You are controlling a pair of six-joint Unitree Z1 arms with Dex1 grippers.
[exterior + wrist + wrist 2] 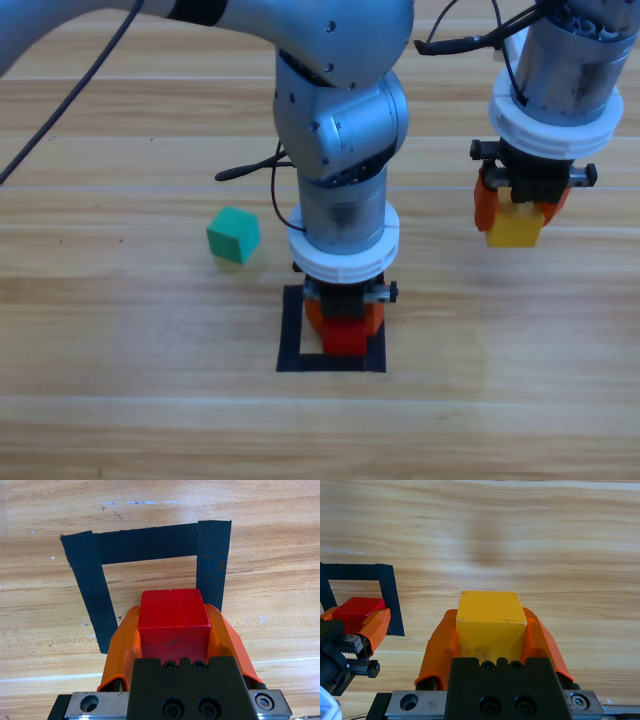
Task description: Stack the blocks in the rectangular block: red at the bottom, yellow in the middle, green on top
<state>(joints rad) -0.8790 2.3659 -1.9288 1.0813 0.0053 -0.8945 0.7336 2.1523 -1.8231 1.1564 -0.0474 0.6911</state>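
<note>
Red going down in the tape square, yellow queued on the right.

Left gripper is clamped on the red cube, directly over the bare wood inside the rectangular outline, toward its right tape strip; contact with the tabletop not visible. Right gripper grips the yellow cube, held to the right of the outline for the second layer. Green cube sits loose left of the outline. No readable markings anywhere.
</note>
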